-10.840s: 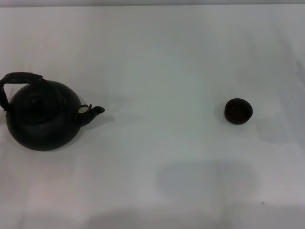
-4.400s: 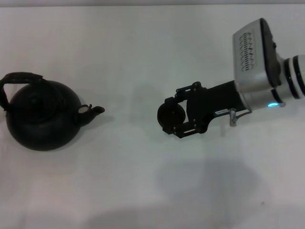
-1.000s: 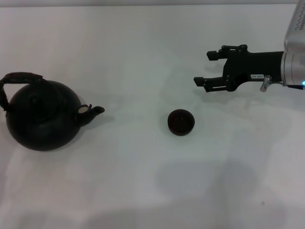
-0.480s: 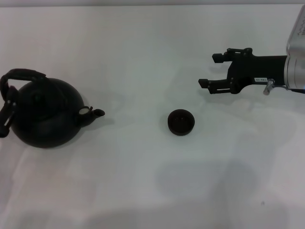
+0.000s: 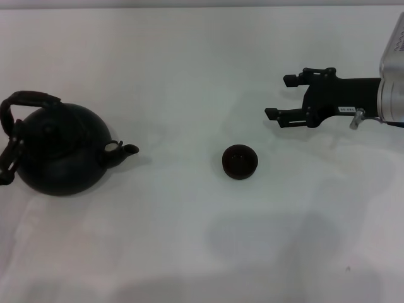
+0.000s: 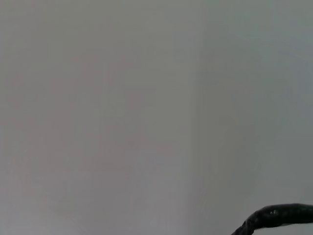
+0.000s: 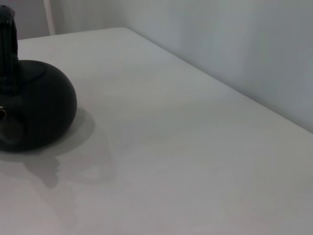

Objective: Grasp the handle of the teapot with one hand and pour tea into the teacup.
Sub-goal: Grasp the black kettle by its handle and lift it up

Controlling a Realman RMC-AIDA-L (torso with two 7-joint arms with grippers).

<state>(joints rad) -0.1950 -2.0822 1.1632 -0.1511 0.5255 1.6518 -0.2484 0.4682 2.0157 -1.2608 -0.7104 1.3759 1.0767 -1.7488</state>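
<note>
The black teapot (image 5: 63,151) sits at the table's left, its short spout (image 5: 128,150) pointing right towards the teacup (image 5: 240,161). The arched handle (image 5: 26,98) rises over its left side. My left gripper (image 5: 6,165) shows only as a dark piece at the left edge, against the handle's left leg. My right gripper (image 5: 279,96) hovers open and empty, up and right of the teacup. The right wrist view shows the teapot (image 7: 34,107) and handle (image 7: 7,49). In the left wrist view only a dark curved strip (image 6: 279,216) shows, probably the handle.
The white table (image 5: 202,240) carries only the teapot and the teacup. Its far edge (image 5: 202,6) meets a grey wall (image 7: 234,44). The right arm's silver body (image 5: 392,76) reaches in from the right edge.
Earlier my right gripper moved the teacup from the right to the middle and let go. In the last second it hardly moved, the left gripper appeared at the handle, and the teapot shifted slightly.
</note>
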